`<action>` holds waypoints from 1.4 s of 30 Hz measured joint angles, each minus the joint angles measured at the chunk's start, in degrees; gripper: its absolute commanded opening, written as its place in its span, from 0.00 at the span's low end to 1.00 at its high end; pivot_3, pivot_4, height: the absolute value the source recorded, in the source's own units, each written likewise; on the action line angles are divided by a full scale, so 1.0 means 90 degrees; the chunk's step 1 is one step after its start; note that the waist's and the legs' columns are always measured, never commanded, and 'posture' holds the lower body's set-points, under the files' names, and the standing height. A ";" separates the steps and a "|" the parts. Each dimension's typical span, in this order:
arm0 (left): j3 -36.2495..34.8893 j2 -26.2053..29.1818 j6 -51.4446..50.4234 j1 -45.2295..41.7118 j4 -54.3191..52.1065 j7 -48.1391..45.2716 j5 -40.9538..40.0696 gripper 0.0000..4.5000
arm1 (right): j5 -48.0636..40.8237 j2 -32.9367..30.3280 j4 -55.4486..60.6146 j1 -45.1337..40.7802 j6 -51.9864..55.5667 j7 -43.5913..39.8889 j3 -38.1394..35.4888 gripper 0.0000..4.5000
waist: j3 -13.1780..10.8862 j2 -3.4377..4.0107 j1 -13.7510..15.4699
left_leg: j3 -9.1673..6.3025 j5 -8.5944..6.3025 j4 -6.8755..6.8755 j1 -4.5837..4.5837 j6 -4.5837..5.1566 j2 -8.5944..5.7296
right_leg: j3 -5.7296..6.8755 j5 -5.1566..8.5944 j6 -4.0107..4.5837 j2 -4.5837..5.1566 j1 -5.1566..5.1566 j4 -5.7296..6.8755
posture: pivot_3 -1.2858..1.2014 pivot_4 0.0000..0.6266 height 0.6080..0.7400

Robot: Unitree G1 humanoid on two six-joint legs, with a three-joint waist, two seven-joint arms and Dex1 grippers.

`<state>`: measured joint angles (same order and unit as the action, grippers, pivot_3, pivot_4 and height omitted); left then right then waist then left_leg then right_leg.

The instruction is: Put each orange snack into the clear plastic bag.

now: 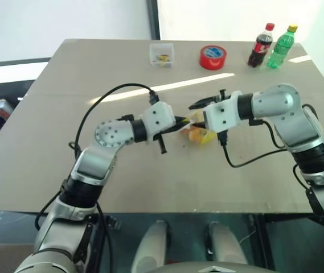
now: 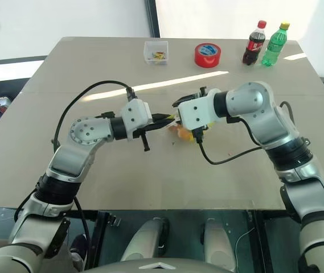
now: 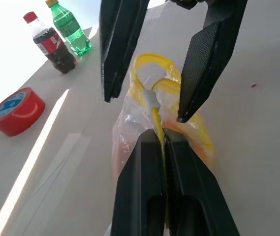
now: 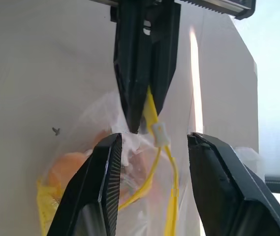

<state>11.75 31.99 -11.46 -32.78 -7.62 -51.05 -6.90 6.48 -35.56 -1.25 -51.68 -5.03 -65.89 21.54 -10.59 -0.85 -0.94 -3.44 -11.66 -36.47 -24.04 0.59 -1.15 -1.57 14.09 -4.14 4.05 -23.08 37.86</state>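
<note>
The left gripper (image 3: 163, 142) was clenched on the yellow strip (image 3: 155, 110) of the bag (image 1: 199, 134), which hung just above the middle of the table (image 1: 150, 170). The right gripper (image 4: 154, 147) faced it, its jaws apart on either side of the strip and its white slider (image 4: 159, 132), not pressing them. An orange snack (image 4: 63, 169) lay inside the bag. At the far edge stood a clear box (image 1: 162, 54), a red tape roll (image 1: 213, 57) and two bottles (image 1: 270, 45).

No legible text on anything.
</note>
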 measured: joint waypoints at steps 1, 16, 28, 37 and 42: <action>0.0000 0.0000 0.0009 0.0000 0.0001 0.0000 0.0002 0.00 | -0.0003 0.0000 0.0011 0.0010 -0.0001 -0.0005 0.0000 0.47 | 0.0000 0.0000 0.0001 | -0.0001 0.0000 0.0000 0.0000 0.0000 0.0000 | 0.0000 0.0000 0.0000 0.0000 0.0000 0.0000 | 0.52 0.24 1.00; 0.0003 0.0008 0.0223 0.0020 -0.0002 0.0015 0.0239 0.00 | -0.0056 -0.0013 0.0039 0.0026 -0.0041 -0.0123 -0.0011 0.08 | 0.0000 0.0000 0.0001 | 0.0001 0.0000 0.0000 0.0000 0.0000 0.0000 | 0.0000 0.0000 0.0000 0.0000 0.0000 0.0000 | 0.52 0.24 1.00; 0.0004 0.0002 0.0234 0.0040 -0.0049 0.0014 0.0330 0.00 | -0.0114 0.0009 0.0063 0.0025 0.0125 -0.0122 -0.0012 0.08 | 0.0000 0.0000 0.0001 | 0.0000 0.0000 -0.0001 0.0000 0.0000 0.0000 | 0.0000 0.0000 0.0000 0.0000 0.0000 0.0000 | 0.52 0.24 1.00; 0.0004 -0.0014 0.0204 0.0109 -0.0135 0.0029 0.0374 0.00 | -0.0115 0.0007 0.0070 0.0025 0.0197 -0.0113 -0.0014 0.04 | 0.0000 0.0000 0.0001 | 0.0000 0.0000 -0.0001 0.0000 0.0000 0.0000 | 0.0000 0.0000 0.0000 0.0000 0.0000 0.0000 | 0.52 0.24 1.00; 0.0003 0.0016 0.0237 0.0163 -0.0163 0.0040 0.0377 0.00 | -0.0113 -0.0034 0.0072 0.0030 0.0250 -0.0089 -0.0014 0.04 | 0.0000 0.0000 0.0001 | 0.0000 0.0000 -0.0001 0.0000 0.0000 0.0000 | 0.0000 0.0000 0.0000 0.0000 0.0000 0.0000 | 0.52 0.24 1.00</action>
<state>11.77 32.14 -9.33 -31.31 -9.09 -50.69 -3.51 5.46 -35.87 -0.60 -51.41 -2.78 -66.69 21.41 -10.59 -0.86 -0.93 -3.45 -11.66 -36.47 -24.04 0.59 -1.14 -1.56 14.09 -4.14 4.05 -23.08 37.87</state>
